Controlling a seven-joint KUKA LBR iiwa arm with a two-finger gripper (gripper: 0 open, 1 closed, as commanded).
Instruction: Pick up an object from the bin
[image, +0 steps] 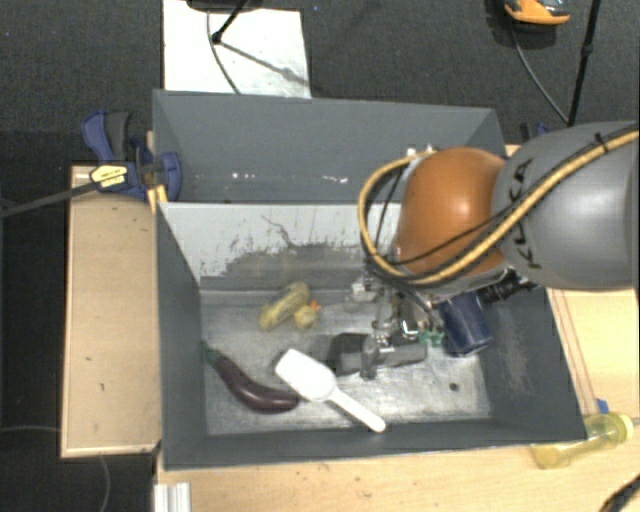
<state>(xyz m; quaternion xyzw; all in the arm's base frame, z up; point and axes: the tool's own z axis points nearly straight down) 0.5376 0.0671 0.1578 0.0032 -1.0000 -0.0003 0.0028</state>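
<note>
Hand (377, 360) beside one grey block (346, 351), one white scoop (322, 384), one aubergine (252, 388)

The only writing that can be read is the maker's name on the robot's grey arm casing (590, 225). It is set in bold black capitals (521, 218) at the casing's left end, just right of the orange cover (450, 205). The word reads KUKA (its letters are turned on their side in this view, so the line of type runs steeply up the rounded shell rather than across it). A yellow-and-black cable (565, 180) lies slantwise over the lettering and hides part of it, so the strokes beneath it are cut off.
</note>
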